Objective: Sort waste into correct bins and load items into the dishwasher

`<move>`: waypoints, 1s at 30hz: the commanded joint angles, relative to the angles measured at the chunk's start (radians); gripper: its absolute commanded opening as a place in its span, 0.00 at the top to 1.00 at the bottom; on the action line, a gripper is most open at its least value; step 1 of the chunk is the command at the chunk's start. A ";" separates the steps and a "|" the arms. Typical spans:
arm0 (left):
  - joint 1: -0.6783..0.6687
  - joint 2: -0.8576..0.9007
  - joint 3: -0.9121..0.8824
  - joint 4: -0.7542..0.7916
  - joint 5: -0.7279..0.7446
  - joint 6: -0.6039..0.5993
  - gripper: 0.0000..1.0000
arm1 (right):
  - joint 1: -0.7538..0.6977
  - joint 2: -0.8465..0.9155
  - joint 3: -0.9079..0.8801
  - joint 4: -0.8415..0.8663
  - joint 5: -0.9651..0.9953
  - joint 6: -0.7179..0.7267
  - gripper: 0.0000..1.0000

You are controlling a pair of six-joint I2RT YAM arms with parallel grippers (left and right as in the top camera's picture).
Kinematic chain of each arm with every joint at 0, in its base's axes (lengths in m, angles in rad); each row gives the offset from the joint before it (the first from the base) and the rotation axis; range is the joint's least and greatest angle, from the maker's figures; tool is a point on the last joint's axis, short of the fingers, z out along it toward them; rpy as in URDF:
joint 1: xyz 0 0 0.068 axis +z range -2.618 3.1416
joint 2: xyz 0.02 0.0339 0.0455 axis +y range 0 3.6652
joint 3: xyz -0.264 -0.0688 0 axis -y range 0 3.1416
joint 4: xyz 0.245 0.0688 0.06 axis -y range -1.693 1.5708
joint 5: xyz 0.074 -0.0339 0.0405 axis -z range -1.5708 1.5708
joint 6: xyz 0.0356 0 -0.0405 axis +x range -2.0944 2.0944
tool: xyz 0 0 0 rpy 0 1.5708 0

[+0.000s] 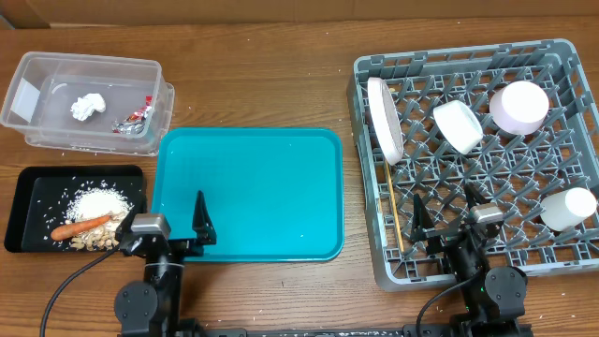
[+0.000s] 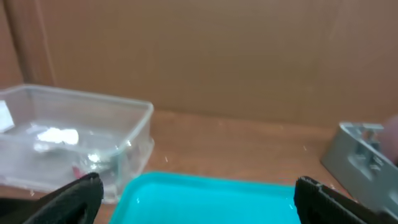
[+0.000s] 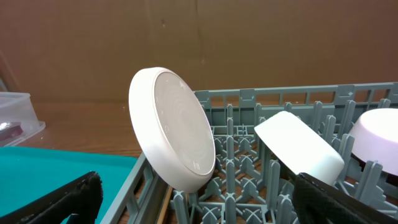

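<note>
The clear tub (image 1: 28, 70) at the back left holds the crumpled tissue (image 1: 87, 107) and the red-and-silver wrapper (image 1: 137, 119). The black tray (image 1: 23, 201) holds rice (image 1: 96, 201), a carrot (image 1: 80, 227) and nut bits (image 1: 94, 241). The grey rack (image 1: 370, 89) holds the upright white plate (image 1: 384, 119), white bowl (image 1: 458, 126), pink bowl (image 1: 519, 107), white cup (image 1: 568, 208) and chopsticks (image 1: 392, 208). My left gripper (image 1: 167, 229) is open and empty at the teal tray's front left corner. My right gripper (image 1: 452, 220) is open and empty over the rack's front edge.
The teal tray (image 1: 248, 192) lies bare in the middle between the bins and the rack. In the left wrist view the tub (image 2: 74, 143) stands left, beyond the teal tray (image 2: 211, 199). In the right wrist view the plate (image 3: 174, 127) leans close ahead.
</note>
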 commanded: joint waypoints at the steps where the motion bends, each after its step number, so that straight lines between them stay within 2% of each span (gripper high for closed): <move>1: 0.011 -0.013 -0.068 0.085 -0.066 -0.010 0.00 | 0.005 -0.010 -0.010 0.005 -0.009 -0.007 0.00; 6: 0.010 -0.013 -0.148 0.107 -0.039 -0.011 0.00 | 0.005 -0.010 -0.010 0.005 -0.009 -0.007 0.00; 8: 0.010 -0.013 -0.147 0.048 -0.039 -0.009 0.00 | 0.005 -0.010 -0.010 0.005 -0.009 -0.007 0.00; 30: 0.011 -0.013 -0.147 0.051 -0.042 -0.006 0.00 | 0.005 -0.010 -0.010 0.005 -0.009 -0.007 0.00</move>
